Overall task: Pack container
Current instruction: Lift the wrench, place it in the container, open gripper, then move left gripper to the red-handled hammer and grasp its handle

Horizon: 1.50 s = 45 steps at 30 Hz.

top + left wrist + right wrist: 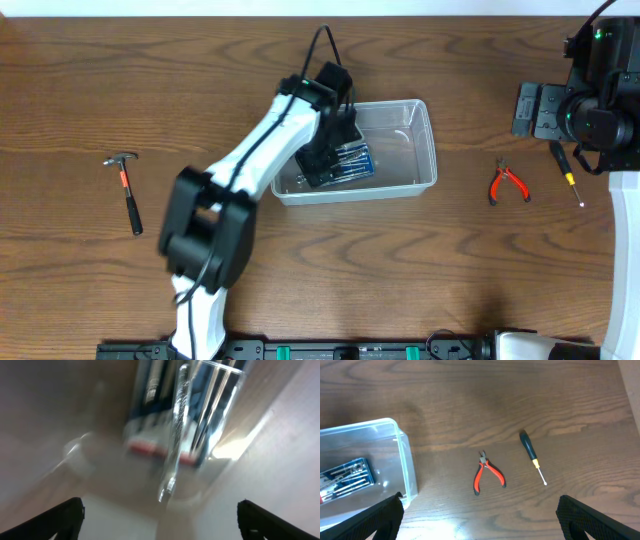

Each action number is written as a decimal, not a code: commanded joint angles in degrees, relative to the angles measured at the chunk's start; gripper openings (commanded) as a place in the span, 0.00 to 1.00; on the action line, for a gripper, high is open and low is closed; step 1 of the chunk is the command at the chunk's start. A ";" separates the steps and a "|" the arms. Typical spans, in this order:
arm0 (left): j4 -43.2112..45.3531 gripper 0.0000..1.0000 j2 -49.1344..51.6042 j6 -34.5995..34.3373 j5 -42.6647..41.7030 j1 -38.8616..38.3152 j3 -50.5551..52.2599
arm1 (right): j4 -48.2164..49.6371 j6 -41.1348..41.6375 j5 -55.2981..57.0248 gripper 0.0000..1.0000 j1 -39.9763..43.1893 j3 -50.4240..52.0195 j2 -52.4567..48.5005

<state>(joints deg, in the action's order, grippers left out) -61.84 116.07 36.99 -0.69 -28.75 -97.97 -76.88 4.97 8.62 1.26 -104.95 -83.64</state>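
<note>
Left gripper [160, 509]: wide open, its two fingers [62, 517] standing far apart at the lower corners of the wrist view with nothing between them. This view is blurred.
Left arm [255, 165]: reaches from the near edge of the surface [420, 285], and its wrist hangs over the end of the container that lies away from the right gripper.
Container [428, 150]: upright on the surface, directly under and around the left gripper. It is well apart from the right gripper, at the edge of that gripper's view.
Blue pack [348, 164]: lies flat on the container's floor just ahead of the left gripper. It holds a row of thin metal pieces and has a red strip at one end. The blur hides whether the fingers touch it.
Right gripper [480, 507]: wide open and holding nothing, high above the surface.
Pliers [489, 476]: red-handled, on the surface ahead of and below the right gripper, between the container and the screwdriver and touching neither.
Screwdriver [532, 461]: dark handle, yellow collar, thin shaft. It lies near the pliers on the side away from the container, ahead of the right gripper.
Hammer [126, 190]: on the surface well apart from the left gripper, beyond the left arm on the side away from the container.
</note>
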 commanded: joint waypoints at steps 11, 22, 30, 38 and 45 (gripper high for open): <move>-1.57 0.98 -29.38 -19.32 10.14 31.65 -2.60 | 0.17 -0.79 0.17 0.99 0.22 -0.26 -0.13; 3.48 0.98 -14.99 -22.27 -0.37 56.57 5.14 | 0.52 -1.01 0.20 0.99 0.22 -0.26 -0.13; 5.81 0.98 -0.48 -23.82 -0.46 56.96 5.14 | 0.37 -0.98 0.20 0.99 0.22 -0.26 -0.13; 7.65 0.98 7.58 -21.35 -0.37 54.53 5.14 | 0.66 -1.25 0.20 0.99 0.22 -0.26 -0.13; 9.77 0.98 9.53 -21.42 -0.13 54.34 5.14 | 0.66 -2.29 0.24 0.99 0.22 -0.26 -0.13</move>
<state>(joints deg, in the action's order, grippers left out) -52.38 124.90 15.03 -0.93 25.36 -93.08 -76.42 4.14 8.62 1.26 -104.95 -83.64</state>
